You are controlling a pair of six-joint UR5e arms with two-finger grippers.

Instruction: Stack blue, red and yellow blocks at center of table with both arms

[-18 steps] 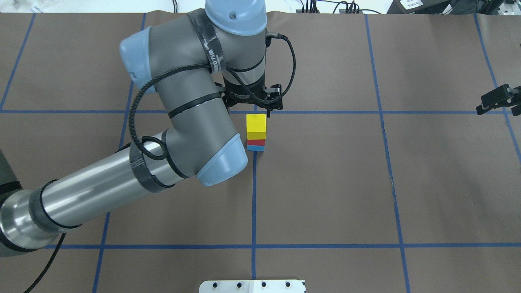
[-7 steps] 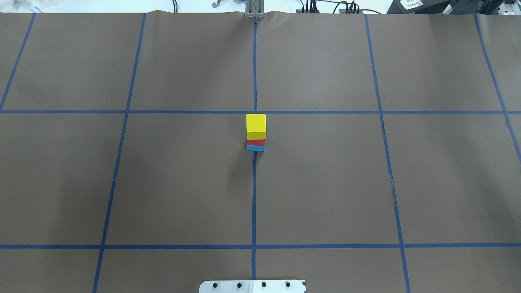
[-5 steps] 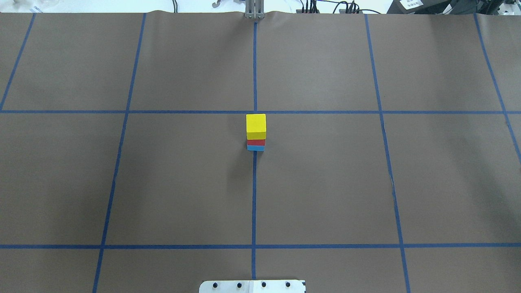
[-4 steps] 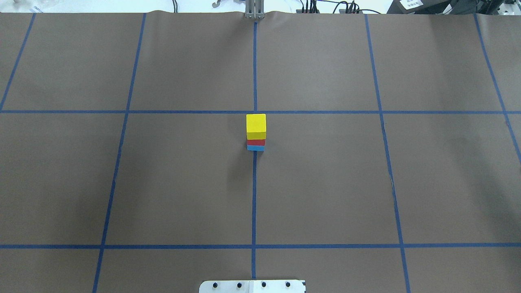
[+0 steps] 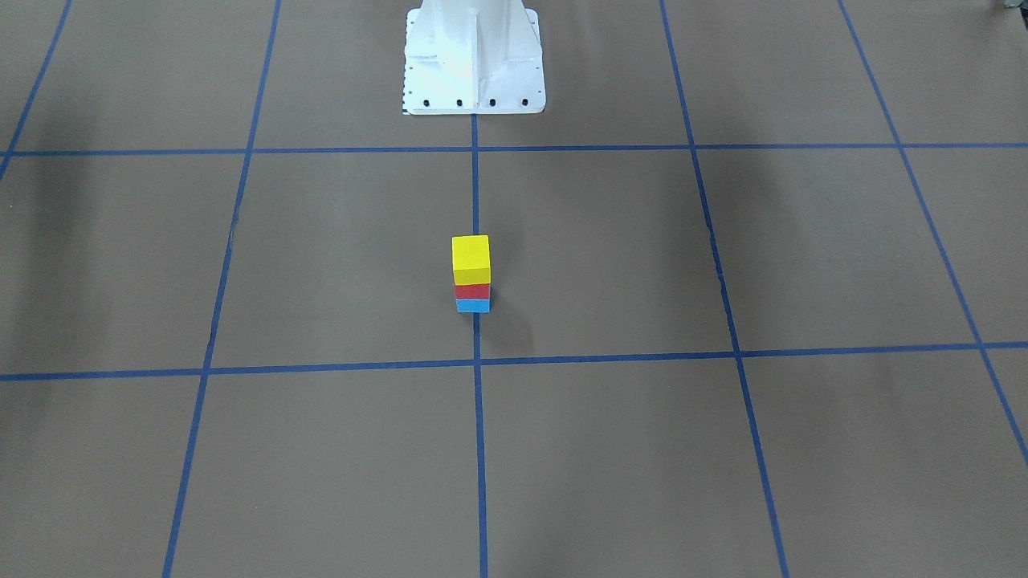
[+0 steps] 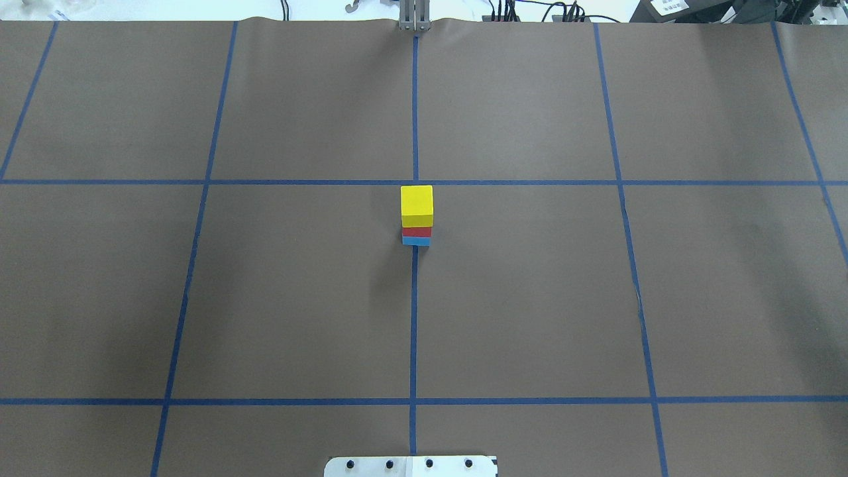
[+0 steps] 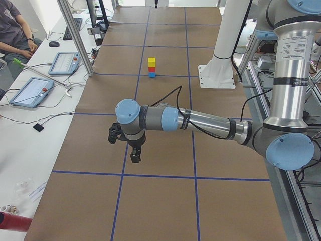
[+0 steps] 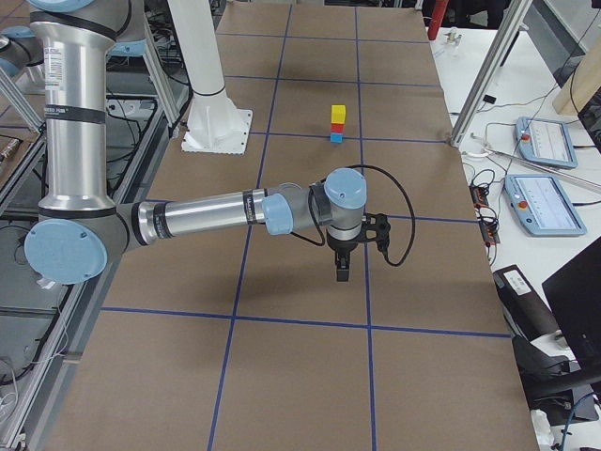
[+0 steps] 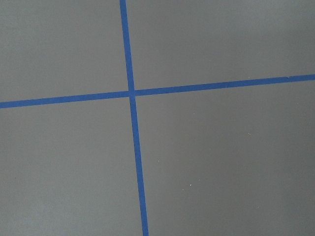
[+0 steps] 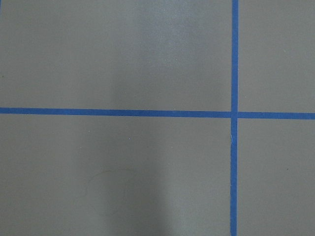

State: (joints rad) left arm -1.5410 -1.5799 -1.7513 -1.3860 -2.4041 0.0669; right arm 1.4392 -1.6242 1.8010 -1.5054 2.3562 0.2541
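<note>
The yellow block [image 6: 417, 202] sits on the red block [image 6: 417, 232], which sits on the blue block [image 6: 416, 241], as one upright stack at the table's centre, on the middle blue tape line. The stack also shows in the front view [image 5: 471, 273]. No gripper touches it. My left gripper [image 7: 135, 155] shows only in the exterior left view, far from the stack over bare table. My right gripper [image 8: 340, 268] shows in the exterior right view and just at the top edge of the exterior left view, also away from the stack. I cannot tell whether either is open or shut. Both wrist views show only brown paper and tape lines.
The white robot base mount [image 5: 474, 56] stands at the table's robot-side edge. Tablets [image 7: 31, 91] and cables lie on the side bench past the far edge, with an aluminium post [image 7: 75, 37] there. A seated person [image 7: 15, 27] is beyond it.
The left arm, over the stack 2.5 s ago, has pulled out of the overhead view, and so has the right gripper at the right edge. The stack has not moved.
</note>
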